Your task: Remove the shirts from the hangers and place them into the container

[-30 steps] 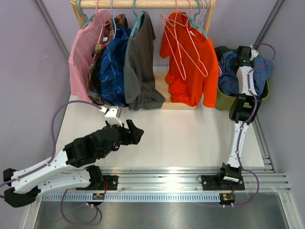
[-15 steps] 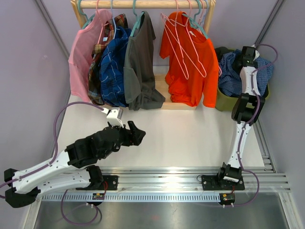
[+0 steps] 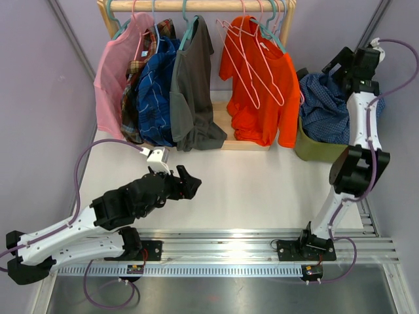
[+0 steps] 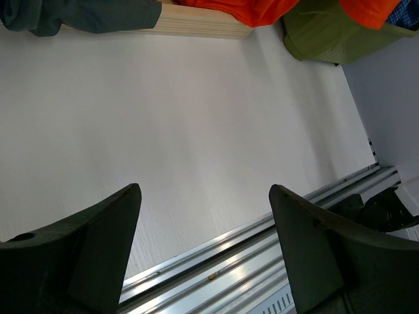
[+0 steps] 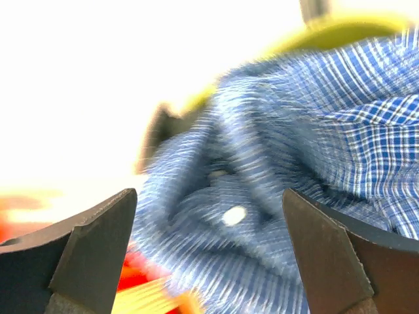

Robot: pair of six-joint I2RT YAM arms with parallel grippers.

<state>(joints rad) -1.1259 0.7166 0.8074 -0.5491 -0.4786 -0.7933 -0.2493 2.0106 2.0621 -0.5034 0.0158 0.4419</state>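
The shirts still on the rack are pink (image 3: 118,75), red plaid (image 3: 141,62), blue plaid (image 3: 157,91), grey (image 3: 193,88) and orange (image 3: 258,98). Bare pink wire hangers (image 3: 252,72) dangle in front of the orange one. The blue small-checked shirt (image 3: 324,108) (image 5: 294,157) lies heaped in the olive-green container (image 3: 309,149) (image 5: 340,26). My right gripper (image 3: 337,64) (image 5: 209,196) hovers open above that heap, holding nothing. Well above the white table, my left gripper (image 3: 186,182) (image 4: 204,190) is open and empty. The left wrist view catches the container (image 4: 327,36) at its top right.
A wooden rail (image 3: 196,5) carries the hangers, and the rack's wooden base (image 3: 226,140) (image 4: 196,23) lies on the table behind my left gripper. Aluminium rails (image 3: 262,245) run along the near edge. Purple walls close in on both sides.
My right gripper opened, let go of the blue small-checked shirt in the container, and rose up and to the right. The left arm barely moved.
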